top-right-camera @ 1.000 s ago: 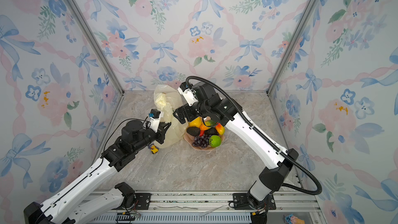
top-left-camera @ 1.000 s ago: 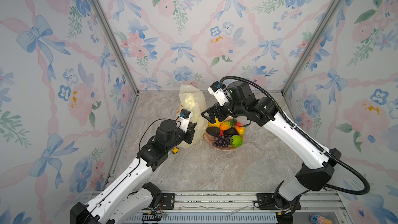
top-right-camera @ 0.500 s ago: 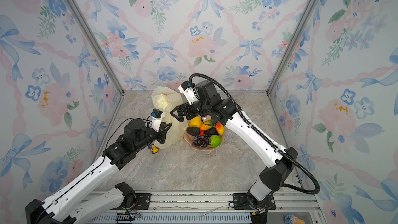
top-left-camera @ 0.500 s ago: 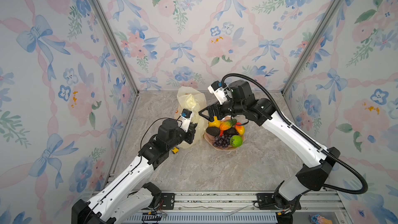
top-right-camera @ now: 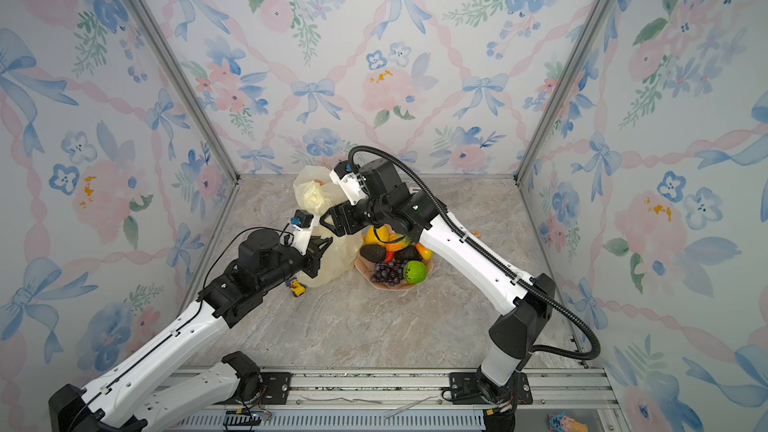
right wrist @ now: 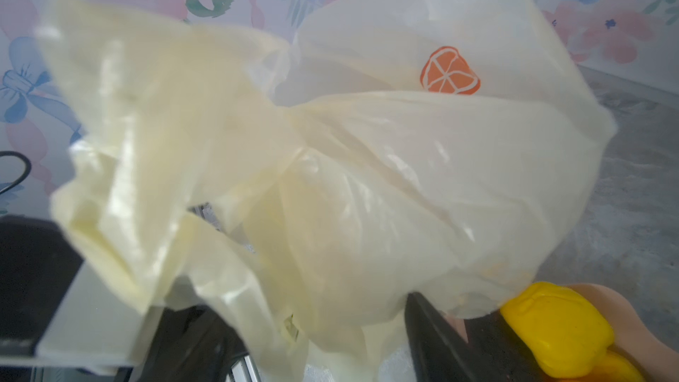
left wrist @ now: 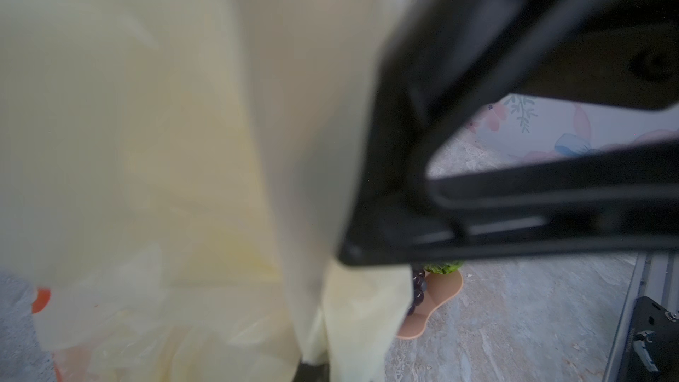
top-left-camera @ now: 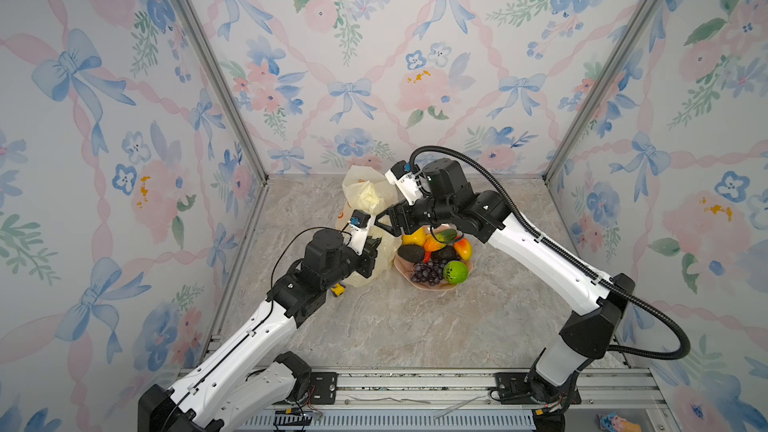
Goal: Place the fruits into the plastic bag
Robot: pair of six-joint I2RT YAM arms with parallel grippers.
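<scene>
- Your left gripper (top-left-camera: 375, 253) is clamped on the bag (top-left-camera: 368, 197).
- Only the right wrist view shows your right gripper (top-left-camera: 384, 222) straddling bag film, jaws apart.

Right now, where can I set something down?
Free: the marble tabletop between the pink plate and the front rail; also the plate's far side, under the right arm. Crowded: plastic bag, left gripper, right gripper and duck toy bunch on the plate's left-arm side.

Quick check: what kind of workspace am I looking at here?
Most likely a staged robot test booth, not a real kitchen: bow-and-flower wallpaper panels held in metal corner posts, a marble-look tabletop, and an aluminium mounting rail at the front.
</scene>
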